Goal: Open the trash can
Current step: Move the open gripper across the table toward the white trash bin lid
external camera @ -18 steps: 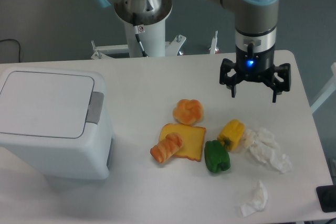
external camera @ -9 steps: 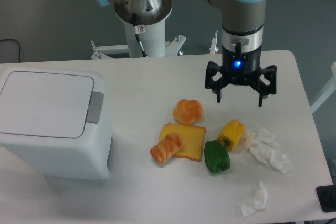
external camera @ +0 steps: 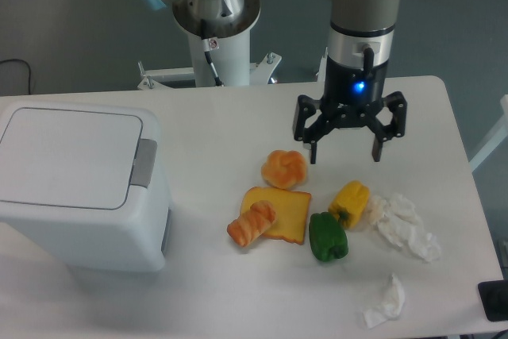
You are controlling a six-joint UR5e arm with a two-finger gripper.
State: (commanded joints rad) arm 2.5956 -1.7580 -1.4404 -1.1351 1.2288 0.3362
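The trash can (external camera: pixel 75 188) is a large white boxy bin at the left of the table, its flat lid (external camera: pixel 67 156) shut. A grey latch button (external camera: pixel 144 163) sits on its right edge. My gripper (external camera: pixel 344 156) hangs open and empty above the table right of centre, far to the right of the bin. It is just above and right of a round bun (external camera: pixel 284 168).
Food items lie in the middle: a toast slice (external camera: pixel 282 213), a croissant (external camera: pixel 251 224), a green pepper (external camera: pixel 328 236) and a yellow pepper (external camera: pixel 350 201). Crumpled white tissues (external camera: pixel 405 225) lie to the right, with another (external camera: pixel 386 301) near the front edge.
My gripper has moved left across the table, from the right side toward the centre, and stays open. The bin and food have not moved.
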